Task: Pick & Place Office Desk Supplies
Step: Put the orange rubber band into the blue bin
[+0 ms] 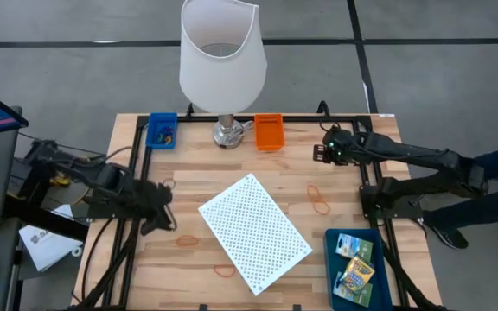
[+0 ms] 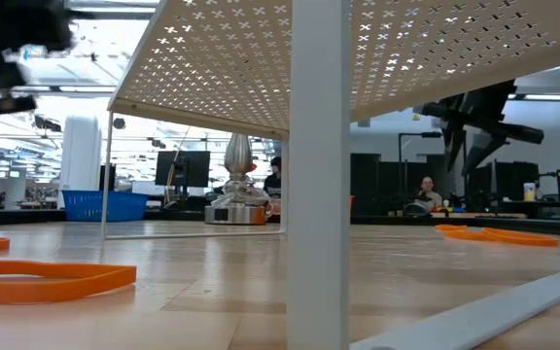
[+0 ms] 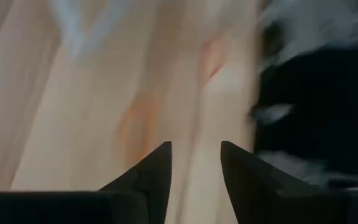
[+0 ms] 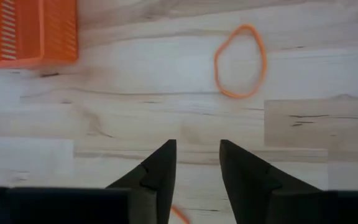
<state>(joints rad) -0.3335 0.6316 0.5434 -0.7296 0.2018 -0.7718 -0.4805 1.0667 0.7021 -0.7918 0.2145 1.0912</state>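
Both grippers hover over the desk with nothing held, rubber bands still loose.

The left gripper [image 1: 164, 218] hangs well above the desk's [image 1: 188, 285] left edge, fingers slightly spread and empty, an orange rubber band [image 1: 187, 241] just beside it, probably its next pick. The right gripper [image 4: 197, 163] sits high near the orange bin [image 4: 28, 31], fingers parted and empty; another rubber band [image 4: 240, 61] lies ahead of it, and three printed packs [image 1: 354, 262] already rest in the blue tray [image 1: 332, 276].

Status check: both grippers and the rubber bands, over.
Left gripper fingers parted, empty, raised at table's left edge. Right gripper fingers parted, empty, near orange bin. Rubber bands loose. Perforated white panel mid-table.
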